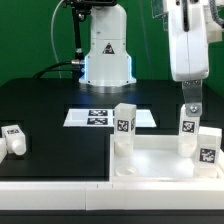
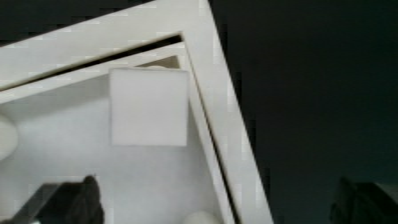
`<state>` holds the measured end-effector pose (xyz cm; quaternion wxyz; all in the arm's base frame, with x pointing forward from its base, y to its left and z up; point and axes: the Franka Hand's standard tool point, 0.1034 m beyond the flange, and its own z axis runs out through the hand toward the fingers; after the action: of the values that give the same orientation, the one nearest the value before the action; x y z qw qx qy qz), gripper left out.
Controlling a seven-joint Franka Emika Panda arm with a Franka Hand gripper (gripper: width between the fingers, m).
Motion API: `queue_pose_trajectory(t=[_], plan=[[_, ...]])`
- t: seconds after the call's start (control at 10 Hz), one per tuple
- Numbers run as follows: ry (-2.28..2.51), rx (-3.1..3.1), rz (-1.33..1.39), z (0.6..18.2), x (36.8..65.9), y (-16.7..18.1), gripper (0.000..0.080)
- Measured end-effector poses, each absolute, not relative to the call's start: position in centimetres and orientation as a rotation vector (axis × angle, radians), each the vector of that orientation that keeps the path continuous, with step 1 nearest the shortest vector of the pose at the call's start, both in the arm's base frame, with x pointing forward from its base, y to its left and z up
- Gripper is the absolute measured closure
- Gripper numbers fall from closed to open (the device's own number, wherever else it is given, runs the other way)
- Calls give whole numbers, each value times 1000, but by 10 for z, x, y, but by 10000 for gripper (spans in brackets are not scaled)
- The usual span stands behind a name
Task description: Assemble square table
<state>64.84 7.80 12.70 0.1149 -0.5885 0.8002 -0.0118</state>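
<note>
Gripper (image 1: 190, 106) hangs right over an upright leg (image 1: 188, 128) standing in the tabletop (image 1: 150, 155) at the exterior view's right; leg's long axis is vertical. In the wrist view the fingers (image 2: 68, 200) are spread wide, empty, leg (image 2: 151, 105) between and beyond.

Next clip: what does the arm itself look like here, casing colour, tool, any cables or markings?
The arm has a smooth, rounded white casing. Its tool is darker, grey to black, with two slim dark fingers seen in the wrist view. The white base bears a small dark triangular marking, and a thin dark cable runs beside it. No other markings are legible.
</note>
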Motion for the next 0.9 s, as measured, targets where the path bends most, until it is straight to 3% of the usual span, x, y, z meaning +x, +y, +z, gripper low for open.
queue_pose_trajectory(t=[0.2, 0.4, 0.9], plan=[[2253, -1850, -57, 127, 646, 63, 150], [2155, -1945, -86, 145, 632, 13, 150], [2125, -1989, -88, 143, 628, 4, 150]])
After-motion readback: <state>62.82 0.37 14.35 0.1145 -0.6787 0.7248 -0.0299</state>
